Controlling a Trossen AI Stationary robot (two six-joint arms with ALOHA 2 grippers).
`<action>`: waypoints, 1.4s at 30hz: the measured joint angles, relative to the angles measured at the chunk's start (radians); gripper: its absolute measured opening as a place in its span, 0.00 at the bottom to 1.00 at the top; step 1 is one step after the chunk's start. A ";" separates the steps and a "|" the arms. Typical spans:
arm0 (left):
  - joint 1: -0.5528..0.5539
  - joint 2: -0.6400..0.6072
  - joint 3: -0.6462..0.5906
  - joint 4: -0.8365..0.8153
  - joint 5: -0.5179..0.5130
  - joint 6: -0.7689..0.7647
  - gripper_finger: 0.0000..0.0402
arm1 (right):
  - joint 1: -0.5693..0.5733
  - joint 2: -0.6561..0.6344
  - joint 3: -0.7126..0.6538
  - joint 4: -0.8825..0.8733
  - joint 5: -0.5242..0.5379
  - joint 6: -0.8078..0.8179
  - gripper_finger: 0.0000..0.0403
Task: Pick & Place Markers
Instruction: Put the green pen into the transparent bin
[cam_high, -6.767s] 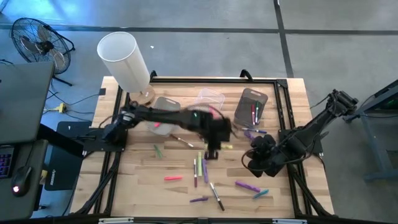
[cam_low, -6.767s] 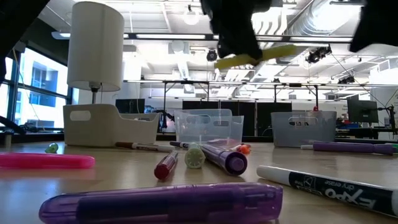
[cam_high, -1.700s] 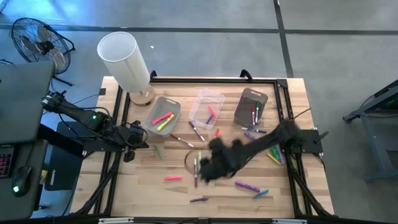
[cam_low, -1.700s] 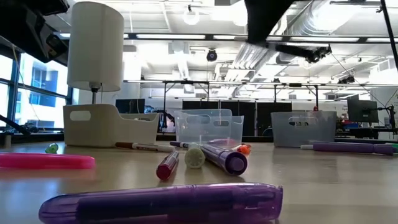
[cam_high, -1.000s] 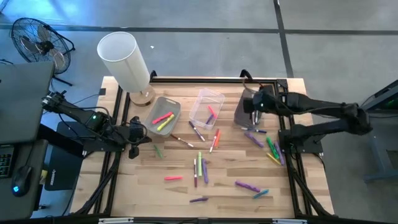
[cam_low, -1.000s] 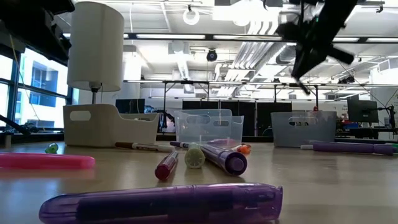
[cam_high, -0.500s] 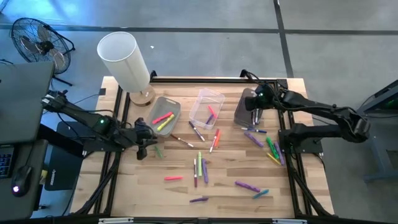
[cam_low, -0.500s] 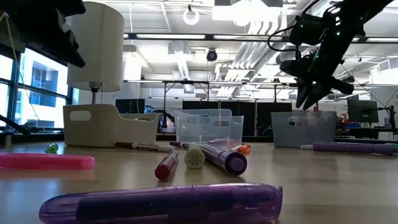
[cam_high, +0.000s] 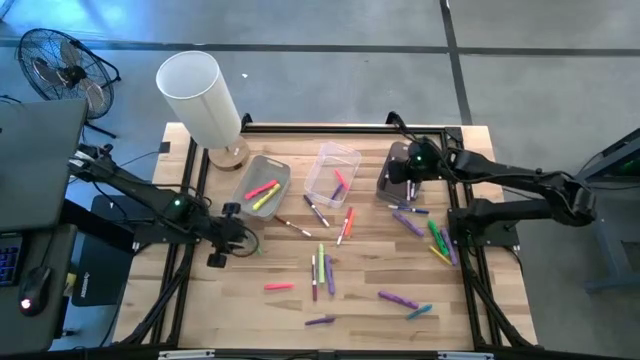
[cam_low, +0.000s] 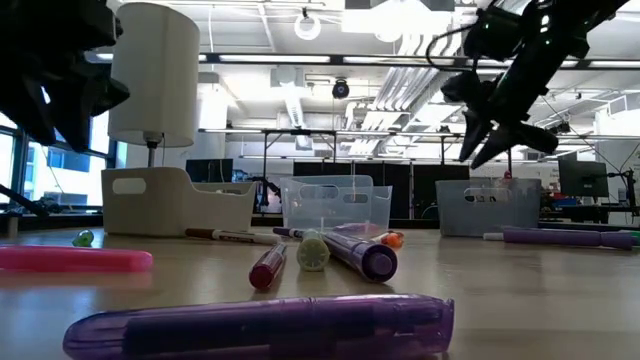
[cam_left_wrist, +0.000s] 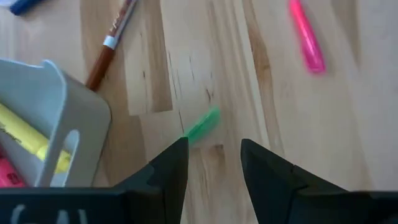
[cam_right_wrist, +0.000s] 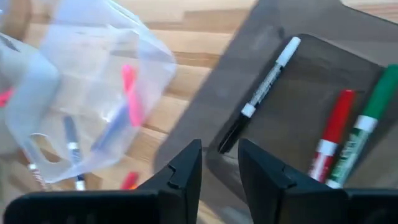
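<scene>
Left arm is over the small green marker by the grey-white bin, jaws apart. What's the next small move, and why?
Probably lower the left gripper straight down and close on the green marker. It lies loose on the table just ahead of the open, empty fingers, beside the light bin. The right gripper, also open, hangs over the dark bin, clear of that move.

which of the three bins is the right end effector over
The dark grey bin, rightmost of the three; the right end effector hangs open above it, while the clear bin and light grey bin sit further left.
</scene>
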 joint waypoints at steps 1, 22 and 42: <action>0.000 0.016 0.000 -0.002 0.004 0.004 0.36 | 0.019 -0.002 0.000 0.011 0.016 0.019 0.22; 0.000 0.310 0.000 0.138 0.012 0.116 0.35 | 0.124 -0.011 0.000 0.060 0.128 -0.008 0.19; 0.001 0.491 0.003 0.264 -0.095 0.107 0.35 | 0.124 -0.011 0.001 0.075 0.127 -0.181 0.19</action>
